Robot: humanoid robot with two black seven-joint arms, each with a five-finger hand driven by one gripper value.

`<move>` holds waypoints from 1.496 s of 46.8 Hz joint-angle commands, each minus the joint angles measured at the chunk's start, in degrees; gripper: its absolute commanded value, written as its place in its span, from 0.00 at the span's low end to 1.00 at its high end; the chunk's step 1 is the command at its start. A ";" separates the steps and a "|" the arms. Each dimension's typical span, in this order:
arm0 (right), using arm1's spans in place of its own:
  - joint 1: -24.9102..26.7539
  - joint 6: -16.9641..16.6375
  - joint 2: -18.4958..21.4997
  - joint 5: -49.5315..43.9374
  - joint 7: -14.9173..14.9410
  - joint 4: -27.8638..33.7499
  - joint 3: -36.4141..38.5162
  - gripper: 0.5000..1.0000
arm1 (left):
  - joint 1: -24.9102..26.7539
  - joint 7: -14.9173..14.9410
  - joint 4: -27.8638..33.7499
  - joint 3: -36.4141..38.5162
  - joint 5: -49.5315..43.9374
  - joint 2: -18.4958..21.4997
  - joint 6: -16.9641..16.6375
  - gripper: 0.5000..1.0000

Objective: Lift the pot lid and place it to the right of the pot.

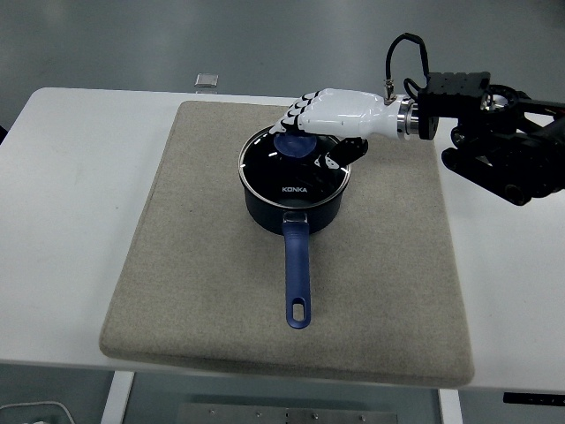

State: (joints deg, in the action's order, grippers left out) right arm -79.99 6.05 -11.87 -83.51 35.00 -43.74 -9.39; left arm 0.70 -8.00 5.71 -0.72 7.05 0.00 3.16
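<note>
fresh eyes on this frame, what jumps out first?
The white right hand, reaching in from the right over the blue knob of the glass lid, which sits on the dark blue pot. The pot stands at the back middle of a beige mat, its blue handle pointing toward the near edge.

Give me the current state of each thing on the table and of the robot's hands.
Pot: upright on the mat, handle toward the near edge.
Lid: on the pot, not lifted.
Knob: under the fingers; grip cannot be confirmed.
Right hand: over the lid, fingers still open above the knob.
Left hand: not in view.
Mat: flat on the table.
Small object at the far edge: lying still, too small to identify.
</note>
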 commanded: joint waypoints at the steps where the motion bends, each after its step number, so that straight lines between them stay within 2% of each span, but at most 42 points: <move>1: -0.08 -0.07 0.00 0.02 0.00 -0.12 -0.36 0.79 | 0.00 0.00 0.00 0.02 -0.01 0.00 0.00 1.00; 8: -0.08 -0.42 0.00 0.11 0.00 -0.30 -0.62 0.73 | 0.00 0.00 0.00 0.02 -0.01 0.00 0.00 1.00; 13: -0.08 -0.60 0.00 0.28 0.00 -0.38 -0.62 0.65 | 0.00 0.00 0.00 0.02 -0.01 0.00 0.00 1.00; 16: -0.08 -0.69 0.00 0.28 0.00 -0.38 -0.62 0.45 | 0.00 0.00 0.00 0.02 -0.01 0.00 0.00 1.00; 20: 0.01 -1.04 0.00 0.37 0.00 -0.38 -0.62 0.25 | 0.00 0.00 0.00 -0.07 -0.01 0.00 0.00 1.00; 23: 0.01 -2.00 0.00 0.37 0.00 -0.38 -0.62 0.00 | 0.00 0.00 0.00 0.02 -0.01 0.00 0.00 1.00; 49: -0.25 -4.03 0.00 -0.16 0.00 -0.38 -1.77 0.00 | 0.00 0.00 0.00 0.01 -0.01 0.00 0.00 1.00; 70: -2.54 -4.03 0.00 -0.16 0.00 -0.38 -1.86 0.00 | 0.00 0.00 0.00 0.01 -0.01 0.00 0.00 1.00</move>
State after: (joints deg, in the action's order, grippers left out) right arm -82.39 1.89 -11.85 -83.79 34.99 -44.13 -11.36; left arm 0.70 -8.00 5.71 -0.71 7.03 0.00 3.16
